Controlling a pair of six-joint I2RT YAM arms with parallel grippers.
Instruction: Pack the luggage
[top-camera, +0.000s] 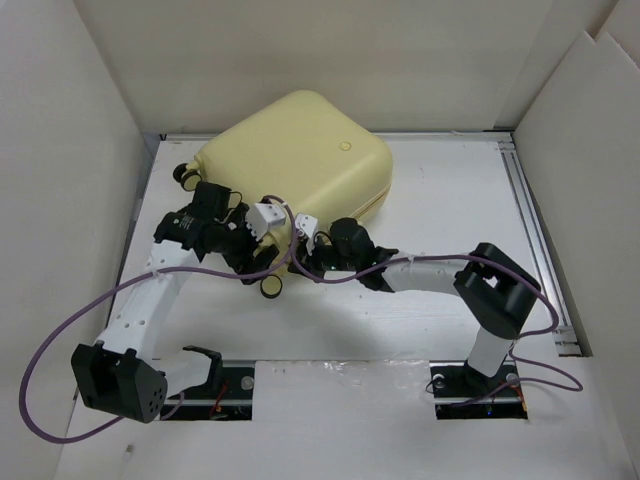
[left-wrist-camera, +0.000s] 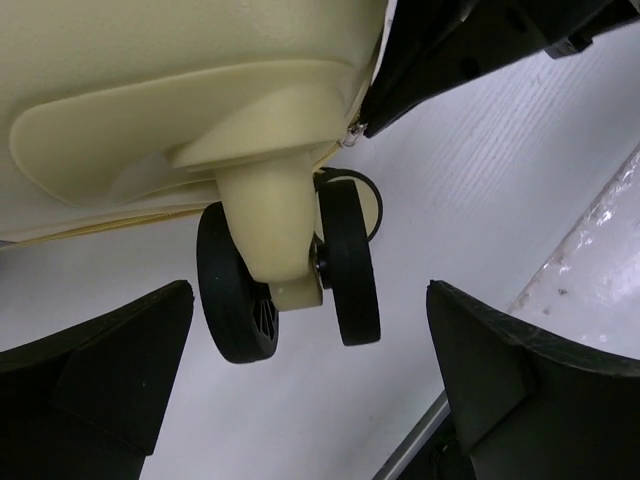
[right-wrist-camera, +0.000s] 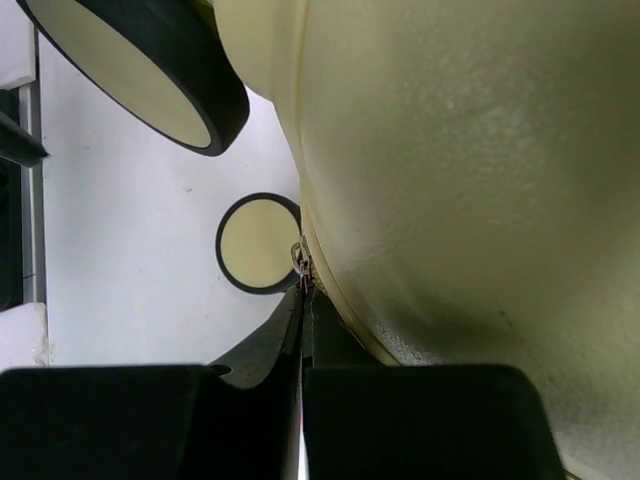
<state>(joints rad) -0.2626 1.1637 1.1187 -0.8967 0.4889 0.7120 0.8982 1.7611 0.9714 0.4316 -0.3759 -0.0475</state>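
Note:
The luggage (top-camera: 300, 160) is a pale yellow hard-shell suitcase lying closed on the white table. My right gripper (top-camera: 306, 248) is at its near-left corner. In the right wrist view the fingers (right-wrist-camera: 305, 300) are pressed together on the small metal zipper pull (right-wrist-camera: 299, 260) at the shell's seam. My left gripper (top-camera: 252, 262) is just left of it, open and empty. In the left wrist view its fingers (left-wrist-camera: 310, 390) stand wide apart on either side of the twin black caster wheels (left-wrist-camera: 290, 280), not touching them. The right gripper's black fingers (left-wrist-camera: 470, 40) show at the top right of that view.
A yellow-and-black wheel (top-camera: 271, 286) sticks out at the near corner, and it also shows in the right wrist view (right-wrist-camera: 258, 243). Another wheel (top-camera: 186, 175) is at the far left. Cardboard walls surround the table. A metal rail (top-camera: 535, 240) runs along the right edge.

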